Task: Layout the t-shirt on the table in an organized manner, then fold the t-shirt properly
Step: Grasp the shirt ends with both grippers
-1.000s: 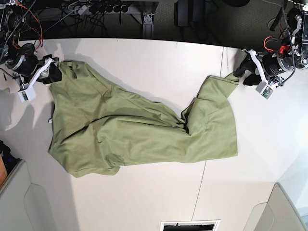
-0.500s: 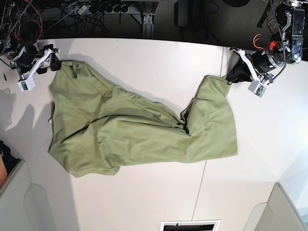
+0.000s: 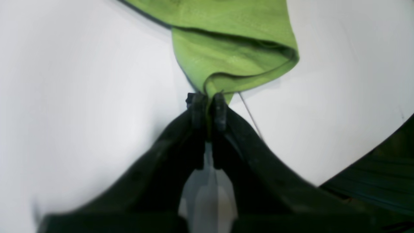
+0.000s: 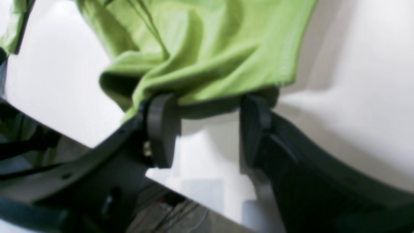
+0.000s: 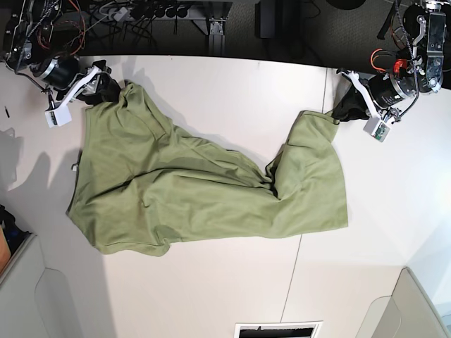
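left gripper (image 3: 207, 103) pinches the t-shirt (image 5: 204, 186) corner; right gripper (image 4: 207, 129) spread wide at its edge; table (image 5: 394, 211) bare around.

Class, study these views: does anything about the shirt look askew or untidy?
Yes. The t-shirt lies crooked on the table, bunched into a twisted ridge near its middle, and one corner is pinched in the left gripper.

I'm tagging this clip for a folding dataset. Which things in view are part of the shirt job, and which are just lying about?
Part of the job:
- olive-green t-shirt
- white table
- left hand, shut on a shirt corner
- right hand, open at the shirt's edge

Just lying about:
- cables beyond the far table edge
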`<state>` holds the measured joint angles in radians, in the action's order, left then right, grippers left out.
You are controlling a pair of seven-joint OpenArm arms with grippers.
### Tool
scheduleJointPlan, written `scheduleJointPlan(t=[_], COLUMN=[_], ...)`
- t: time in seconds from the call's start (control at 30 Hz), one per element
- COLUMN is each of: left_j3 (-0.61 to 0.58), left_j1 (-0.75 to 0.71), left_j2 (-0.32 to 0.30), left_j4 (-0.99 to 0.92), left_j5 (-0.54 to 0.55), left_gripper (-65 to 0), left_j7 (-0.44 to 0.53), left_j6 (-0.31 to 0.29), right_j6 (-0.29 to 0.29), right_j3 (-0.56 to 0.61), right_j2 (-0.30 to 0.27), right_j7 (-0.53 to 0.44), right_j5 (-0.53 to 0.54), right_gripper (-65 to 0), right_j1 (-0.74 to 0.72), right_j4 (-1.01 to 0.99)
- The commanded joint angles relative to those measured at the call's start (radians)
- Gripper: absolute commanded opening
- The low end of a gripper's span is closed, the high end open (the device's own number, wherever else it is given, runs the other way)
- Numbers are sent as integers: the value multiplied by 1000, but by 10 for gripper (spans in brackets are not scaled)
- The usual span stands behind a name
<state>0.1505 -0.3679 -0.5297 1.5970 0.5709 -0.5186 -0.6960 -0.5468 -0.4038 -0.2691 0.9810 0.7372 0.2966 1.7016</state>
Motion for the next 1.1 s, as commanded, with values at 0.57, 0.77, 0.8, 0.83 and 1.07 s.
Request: scheduleJointPlan(t=[0.57,0.77,0.8,0.83,1.07], left_j3=[21,121,120,120,120], left_j1=[8,114,147,174,195], left_j2=[-37,-52,-71,-93,-233], left_j4=[10,2,-5,-11,-21], left_j5=[85,98,117,147,353], left_gripper=[-650,-650,-650,-650,-650], left_j7=[40,2,-35,-81,-262], left_j6=[-2,-2,-2,-2,-2], right_j6=[-10,-10,-10,-7,-7], right_j3=[-31,-61,-61,-61,-64], right_j2=[10,-107,-130,-153,-240], right_j7=[-69,-72,-63,-56,-17], right_j5=[-35,-63,-79,-95,-66], right_gripper=[-650,-650,-650,-650,-650], right_j1=[-40,-119,-130,-138,-134], right_j4=[17,17,16,14,-3])
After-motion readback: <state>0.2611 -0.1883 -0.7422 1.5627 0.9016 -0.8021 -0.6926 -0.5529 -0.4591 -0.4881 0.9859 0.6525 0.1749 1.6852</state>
